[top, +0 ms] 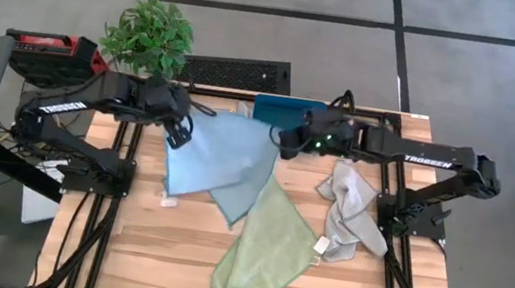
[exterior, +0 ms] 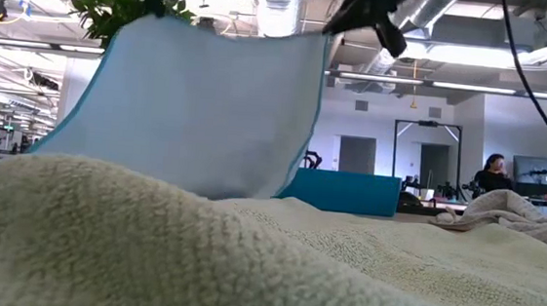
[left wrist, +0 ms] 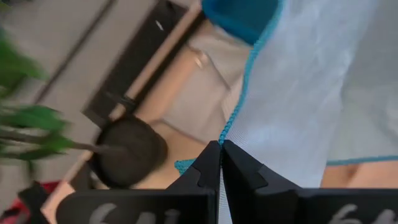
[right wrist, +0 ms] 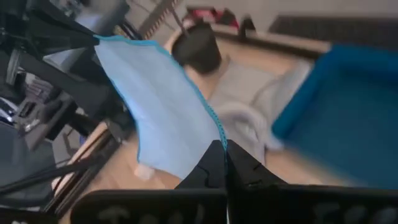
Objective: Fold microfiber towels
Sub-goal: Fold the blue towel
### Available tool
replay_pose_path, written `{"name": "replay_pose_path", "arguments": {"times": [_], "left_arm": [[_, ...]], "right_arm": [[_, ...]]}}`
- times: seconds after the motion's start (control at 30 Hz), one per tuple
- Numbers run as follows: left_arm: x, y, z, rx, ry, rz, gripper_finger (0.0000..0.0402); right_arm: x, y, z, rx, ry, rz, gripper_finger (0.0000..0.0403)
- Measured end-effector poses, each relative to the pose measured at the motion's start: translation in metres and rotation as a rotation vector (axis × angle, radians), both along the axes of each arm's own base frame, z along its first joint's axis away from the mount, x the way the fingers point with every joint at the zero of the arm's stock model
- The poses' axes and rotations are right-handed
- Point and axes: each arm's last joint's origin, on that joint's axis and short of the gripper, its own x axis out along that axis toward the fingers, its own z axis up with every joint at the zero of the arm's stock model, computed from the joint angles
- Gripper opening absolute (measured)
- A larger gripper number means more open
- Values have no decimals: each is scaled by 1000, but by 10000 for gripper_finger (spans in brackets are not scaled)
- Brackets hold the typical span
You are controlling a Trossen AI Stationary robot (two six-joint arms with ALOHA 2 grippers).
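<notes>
A light blue towel (top: pixel 220 159) hangs spread between my two grippers above the table's far middle. My left gripper (top: pixel 178 135) is shut on its upper left corner, and my right gripper (top: pixel 288 144) is shut on its upper right corner. In the low view the towel (exterior: pixel 199 108) hangs as a broad sheet. A light green towel (top: pixel 268 247) lies crumpled on the table's near middle and fills the low view's foreground (exterior: pixel 148 251). A pale grey towel (top: pixel 349 212) lies bunched at the right. My left gripper pinches the blue towel's upper corner at its teal-stitched edge (left wrist: pixel 231 121) between its two shut fingers, slanting down from the table's left. The towel hangs below it. My right gripper pinches the other upper corner (right wrist: pixel 214 127) between its two shut fingers, slanting down from the table's right. The top edge (exterior: pixel 234 31) runs nearly straight between the two holds; the green towel hides the lower end in the low view.
A teal bin (top: pixel 288 108) stands at the table's far edge behind the hanging towel. A potted plant (top: pixel 148 36) stands beyond the far left corner. Bare wood (top: pixel 171 253) shows at the near left.
</notes>
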Motion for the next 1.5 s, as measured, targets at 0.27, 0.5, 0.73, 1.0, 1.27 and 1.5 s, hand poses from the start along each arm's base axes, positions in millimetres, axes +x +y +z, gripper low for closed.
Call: {"name": "replay_pose_path", "arguments": {"times": [0.27,0.5,0.73,1.0,1.27,1.5], "left_arm": [[-17,0,48,151,-97,20,0],[-19,3,63,317,-82,-1,0],[-5,11,73,502,-62,-5,0],[3,2,72,505,-68,-83,0],[-3,-24,56,226,-94,-177,0],[-9,-50,46,-21,-108,-207,0]], "right_arm": [[-10,-10,50,-174,23,-32,4],[-20,-26,82,-298,7,-84,3],[-28,-46,107,-387,-12,-135,2],[-31,-24,99,-356,89,-46,2],[-32,16,75,-212,266,61,4],[-37,51,69,-135,307,131,4]]}}
